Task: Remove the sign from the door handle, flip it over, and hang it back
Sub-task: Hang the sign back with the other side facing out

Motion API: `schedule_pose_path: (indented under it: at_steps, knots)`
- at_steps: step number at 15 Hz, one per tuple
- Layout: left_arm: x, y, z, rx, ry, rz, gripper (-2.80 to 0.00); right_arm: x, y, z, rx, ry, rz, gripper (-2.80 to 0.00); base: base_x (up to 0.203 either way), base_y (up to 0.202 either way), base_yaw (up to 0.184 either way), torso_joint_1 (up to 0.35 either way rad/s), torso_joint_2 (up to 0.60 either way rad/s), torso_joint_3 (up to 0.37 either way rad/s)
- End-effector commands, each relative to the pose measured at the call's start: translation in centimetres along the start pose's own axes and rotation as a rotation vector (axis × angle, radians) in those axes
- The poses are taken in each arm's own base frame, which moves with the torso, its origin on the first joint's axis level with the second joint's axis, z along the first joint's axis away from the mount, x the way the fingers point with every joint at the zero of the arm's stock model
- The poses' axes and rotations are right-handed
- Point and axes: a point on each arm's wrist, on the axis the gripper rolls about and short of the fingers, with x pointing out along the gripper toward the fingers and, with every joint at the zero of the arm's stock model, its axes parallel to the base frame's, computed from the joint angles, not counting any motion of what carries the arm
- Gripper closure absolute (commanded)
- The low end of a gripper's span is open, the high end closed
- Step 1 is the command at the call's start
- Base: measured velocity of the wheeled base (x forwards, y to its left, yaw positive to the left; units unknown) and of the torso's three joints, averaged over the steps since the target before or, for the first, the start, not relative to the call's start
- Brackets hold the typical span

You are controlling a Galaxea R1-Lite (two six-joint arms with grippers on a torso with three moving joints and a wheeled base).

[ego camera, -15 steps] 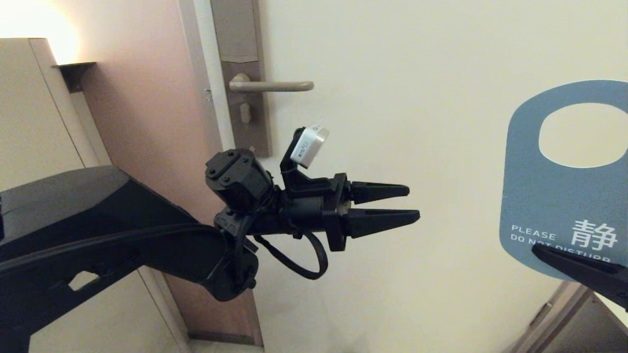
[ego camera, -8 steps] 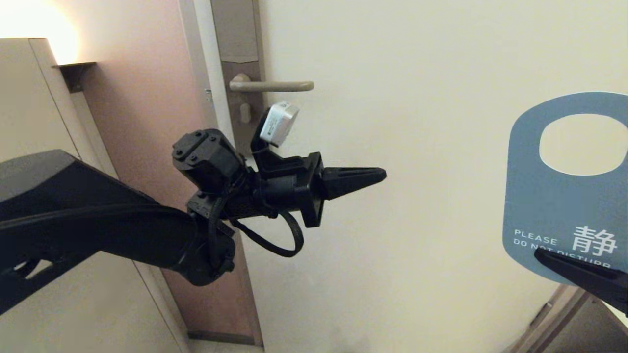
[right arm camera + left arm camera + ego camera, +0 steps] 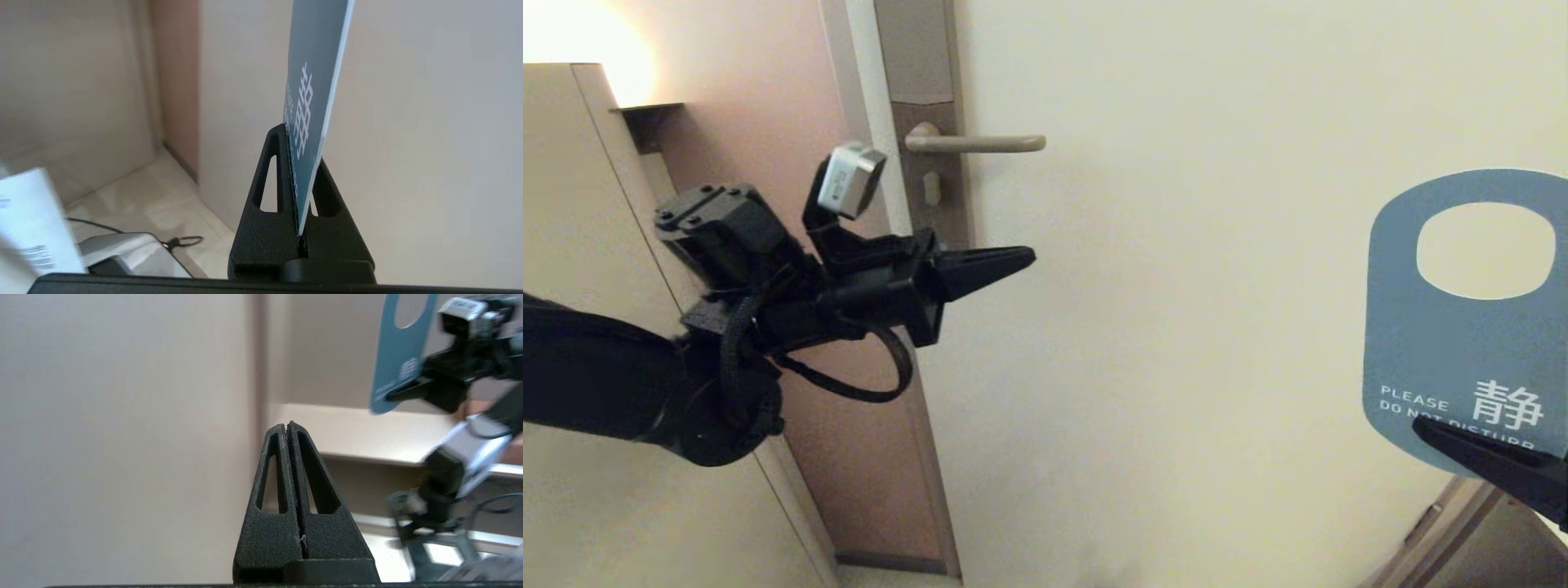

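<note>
The sign (image 3: 1462, 343) is off the door handle (image 3: 974, 144), well to its right and lower, pinched by its bottom edge in the right gripper (image 3: 303, 179). The left gripper (image 3: 1013, 259), fingers together, sits just below the handle. We judge that narrow edge grip liable to let the sign pivot or slip when rehung.

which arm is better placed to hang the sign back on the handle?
Right. The right gripper is shut on the sign's lower end, hole end up and free. The left gripper is shut and empty; it sits nearer the door handle but holds nothing.
</note>
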Motion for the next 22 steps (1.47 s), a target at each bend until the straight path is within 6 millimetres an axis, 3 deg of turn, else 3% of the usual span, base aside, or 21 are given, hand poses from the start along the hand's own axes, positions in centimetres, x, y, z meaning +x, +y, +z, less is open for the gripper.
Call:
schedule_pose_path:
  at_steps: [1,8,13,18,22]
  knots:
    - [-2.5,-1.0,1.7,0.053,-0.005,0.054,0.0,0.0,0.0,-0.3,0.002,0.012,-0.016,0.0,0.0,0.0,0.0,0.0,0.0,0.0]
    - [-10.2,-4.0,-0.4,0.145,0.085,0.538,0.0,0.0,-0.1,-0.8,0.008,0.039,-0.082,0.0,0.0,0.0,0.0,0.0,0.0,0.0]
    - [-15.4,-7.8,-2.1,0.24,0.173,0.94,0.0,-0.4,0.0,-1.1,0.006,0.042,-0.128,0.0,0.0,0.0,0.0,0.0,0.0,0.0]
    - [-16.9,-14.0,-3.9,0.248,0.181,1.13,0.0,-1.6,0.3,-1.9,0.0,0.028,-0.17,0.0,0.0,0.0,0.0,0.0,0.0,0.0]
    - [-17.6,-17.0,-4.4,0.268,0.173,1.344,0.0,-1.9,0.4,-2.1,0.001,0.023,-0.18,0.0,0.0,0.0,0.0,0.0,0.0,0.0]
